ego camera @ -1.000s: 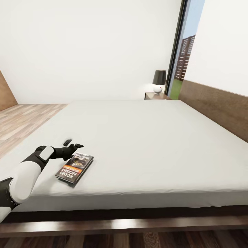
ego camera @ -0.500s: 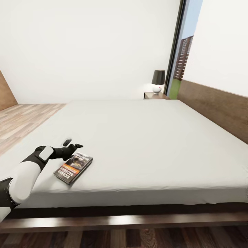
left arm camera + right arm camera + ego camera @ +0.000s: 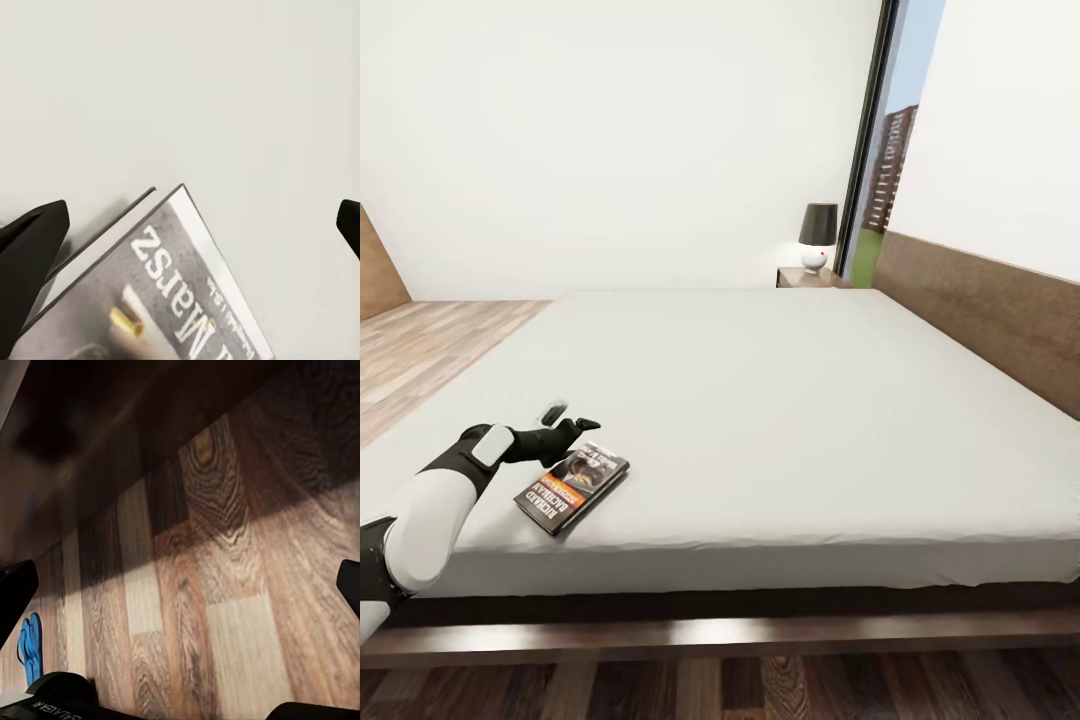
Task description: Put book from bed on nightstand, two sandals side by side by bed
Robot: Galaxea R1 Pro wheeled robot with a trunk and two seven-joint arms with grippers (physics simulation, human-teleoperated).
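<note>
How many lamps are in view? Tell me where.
1: the lamp stands on the nightstand beyond the bed, beside the window. Another may be out of frame.

Left arm [image 3: 430,510] in the head view: glossy white rounded forearm shell, black joint section at its 8 o'clock end, then a black wrist with a small white-grey rectangular patch and a second pale tab at 1 o'clock of it, ending in the matte black left gripper [image 3: 565,422] with thin pointed fingers. Left wrist view shows black fingertips [image 3: 30,247] as smooth dark wedges, no screws or cables visible. Right wrist view shows black fingertips [image 3: 13,589] likewise, plus a black rounded robot part [image 3: 60,701] at 7 o'clock with small white lettering, too blurred to read.
</note>
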